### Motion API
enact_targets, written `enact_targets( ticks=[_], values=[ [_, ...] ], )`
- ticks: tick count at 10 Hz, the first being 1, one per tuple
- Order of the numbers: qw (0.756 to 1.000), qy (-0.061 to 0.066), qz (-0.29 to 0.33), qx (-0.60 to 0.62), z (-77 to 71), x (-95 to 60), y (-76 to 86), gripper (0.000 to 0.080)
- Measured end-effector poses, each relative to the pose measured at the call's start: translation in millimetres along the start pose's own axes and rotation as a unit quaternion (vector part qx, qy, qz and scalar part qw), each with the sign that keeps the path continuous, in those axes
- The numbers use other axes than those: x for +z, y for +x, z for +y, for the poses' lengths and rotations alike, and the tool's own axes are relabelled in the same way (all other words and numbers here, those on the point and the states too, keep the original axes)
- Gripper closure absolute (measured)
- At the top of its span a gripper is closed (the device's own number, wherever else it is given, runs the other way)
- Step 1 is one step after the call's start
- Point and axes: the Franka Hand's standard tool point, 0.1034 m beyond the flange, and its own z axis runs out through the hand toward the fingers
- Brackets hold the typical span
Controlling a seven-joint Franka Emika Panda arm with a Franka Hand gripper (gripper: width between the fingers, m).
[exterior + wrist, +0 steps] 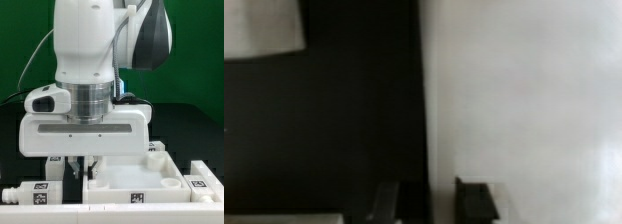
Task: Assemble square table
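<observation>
This looks like a robotics lab. A big white robot arm (85, 50) stands over a black table (12, 150), with a plain green backdrop (25, 40) hung behind and cables (15, 97) trailing off to the side. The white plastic parts (135, 178) carry printed black-and-white tags (197, 185) — a test rig's markings, nothing homely.
</observation>
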Motion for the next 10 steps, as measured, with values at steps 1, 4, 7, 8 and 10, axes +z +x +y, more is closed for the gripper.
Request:
enact_targets(
  ticks=[1,4,7,8,10],
  values=[
    [1.0,0.0,0.001,-0.01,1.5,0.4,1.6,0.0749],
    [1.0,0.0,0.001,-0.009,12.1,0.4,1.8,0.0749],
    [1.0,0.0,-0.001,0.007,27.3,0.9,0.5,0.0748],
    [1.0,-0.001,-0.001,0.009,29.5,0.8,0.2,0.0748],
    [1.0,-0.001,-0.001,0.008,28.6,0.7,0.4,0.0748]
  ],
)
